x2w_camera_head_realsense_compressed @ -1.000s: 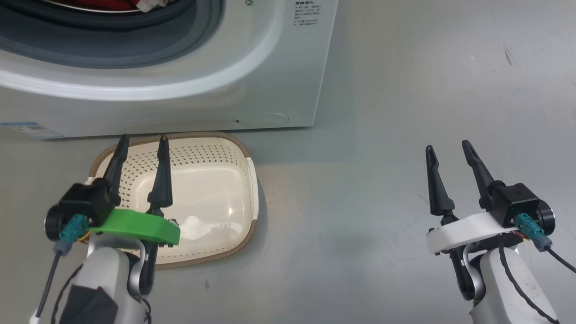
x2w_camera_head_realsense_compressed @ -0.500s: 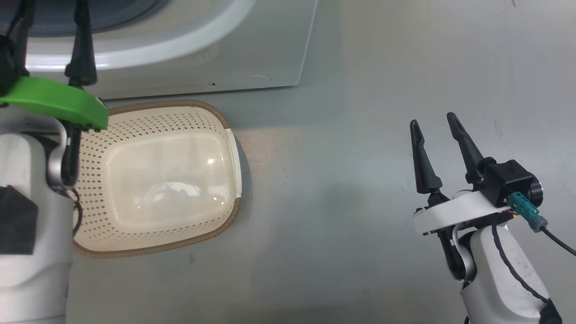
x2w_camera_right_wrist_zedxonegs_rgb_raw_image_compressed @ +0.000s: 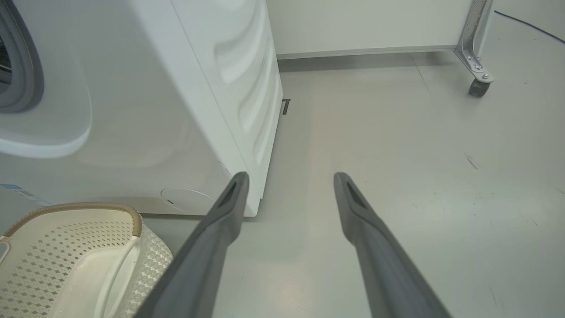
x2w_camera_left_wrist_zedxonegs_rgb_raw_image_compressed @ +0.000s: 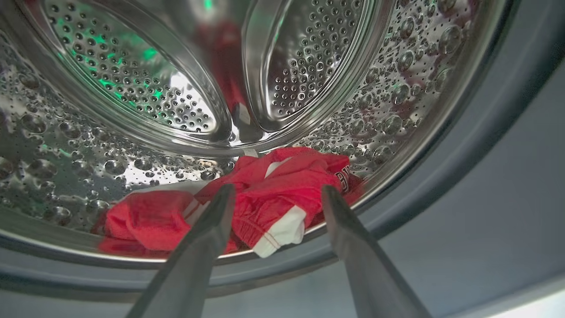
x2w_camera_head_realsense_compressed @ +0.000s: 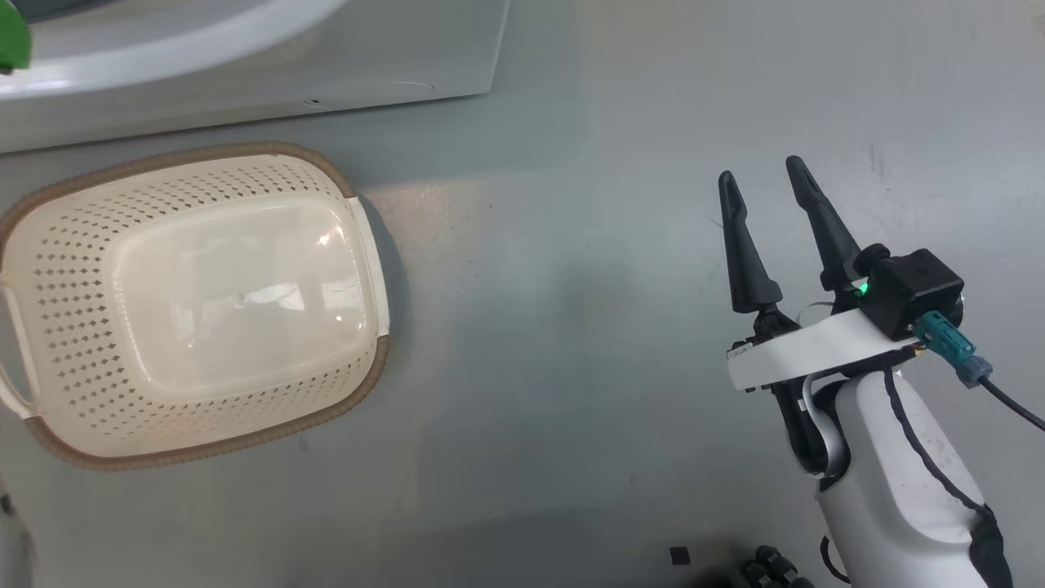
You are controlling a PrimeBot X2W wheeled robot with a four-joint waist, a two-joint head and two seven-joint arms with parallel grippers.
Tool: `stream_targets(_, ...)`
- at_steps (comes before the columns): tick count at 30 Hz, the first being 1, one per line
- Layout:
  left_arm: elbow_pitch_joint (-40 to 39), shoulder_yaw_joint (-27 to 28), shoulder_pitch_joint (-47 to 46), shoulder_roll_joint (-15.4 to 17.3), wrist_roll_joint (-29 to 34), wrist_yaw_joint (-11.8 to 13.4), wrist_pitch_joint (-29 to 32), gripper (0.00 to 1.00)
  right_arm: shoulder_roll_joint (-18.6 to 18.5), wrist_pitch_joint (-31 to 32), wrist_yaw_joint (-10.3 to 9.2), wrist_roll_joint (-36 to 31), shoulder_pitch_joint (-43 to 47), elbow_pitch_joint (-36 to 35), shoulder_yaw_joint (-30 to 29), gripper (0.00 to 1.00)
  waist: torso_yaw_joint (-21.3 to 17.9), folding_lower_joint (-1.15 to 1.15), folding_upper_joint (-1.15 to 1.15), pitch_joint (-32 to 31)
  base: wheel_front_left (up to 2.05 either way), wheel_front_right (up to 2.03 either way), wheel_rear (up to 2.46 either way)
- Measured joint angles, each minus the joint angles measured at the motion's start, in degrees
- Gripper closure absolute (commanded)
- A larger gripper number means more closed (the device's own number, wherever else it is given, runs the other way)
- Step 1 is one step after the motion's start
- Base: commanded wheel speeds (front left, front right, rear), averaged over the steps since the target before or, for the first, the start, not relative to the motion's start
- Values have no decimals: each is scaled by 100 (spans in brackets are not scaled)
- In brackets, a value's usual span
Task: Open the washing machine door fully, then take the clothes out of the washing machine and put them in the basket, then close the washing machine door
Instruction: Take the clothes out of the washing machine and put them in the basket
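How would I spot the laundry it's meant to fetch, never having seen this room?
Find the big white washing machine and look into its round opening, at the shiny dimpled steel drum. At the drum's bottom lies a crumpled heap of clothes: bright red with white trim, the only soft thing amid all that metal.

clothes (x2w_camera_left_wrist_zedxonegs_rgb_raw_image_compressed: 282, 198): red-white heap inside washing machine (x2w_camera_left_wrist_zedxonegs_rgb_raw_image_compressed: 132, 88) | basket (x2w_camera_head_realsense_compressed: 49, 245): cream, empty, upright, beside machine

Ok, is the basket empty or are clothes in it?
Empty. In the head view the basket has a bare, glossy cream bottom; the red clothes lie inside the steel drum, seen from the left wrist.
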Motion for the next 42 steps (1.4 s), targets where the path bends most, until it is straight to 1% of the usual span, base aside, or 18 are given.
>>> stream_targets(4,32,35,-394,224,-81,-77,322,0,-3,0,-10,103,-108,-33,104,0,-121,0,0,200,0,0,0)
stream_targets(7,68,45,-615,269,-269,-116,570,0,-3,0,-51,153,-162,-45,199,0,-215,0,0,341,0,0,0)
stream_targets(13,170,207,-1007,315,-605,-147,901,0,-4,0,-64,280,-276,-48,315,0,-411,0,0,571,0,0,0)
stream_targets(16,232,225,-1185,469,-625,-153,1018,0,-3,0,-102,322,-285,-47,356,0,-498,0,0,668,0,0,0)
stream_targets(22,446,219,-1346,571,-635,-170,1223,0,-2,0,-111,344,-319,-32,397,0,-616,0,0,819,0,0,0)
stream_targets(25,557,243,-1403,647,-634,-170,1415,0,-3,0,-111,388,-363,-31,513,0,-667,0,0,853,0,0,0)
stream_targets(28,662,288,-1539,735,-634,-125,1564,0,-1,0,-153,397,-363,-33,547,0,-708,0,0,898,0,0,0)
stream_targets(32,839,277,-1593,736,-613,-66,1708,0,-1,0,-194,412,-363,-30,561,0,-746,0,0,938,0,0,0)
stream_targets(35,910,267,-1641,736,-616,-59,1803,0,-1,0,-197,441,-363,-30,584,0,-767,0,0,961,0,0,0)
stream_targets(42,1054,283,-1718,761,-572,92,1944,0,-1,0,-207,458,-367,-18,637,0,-808,-1,0,1012,0,0,0)
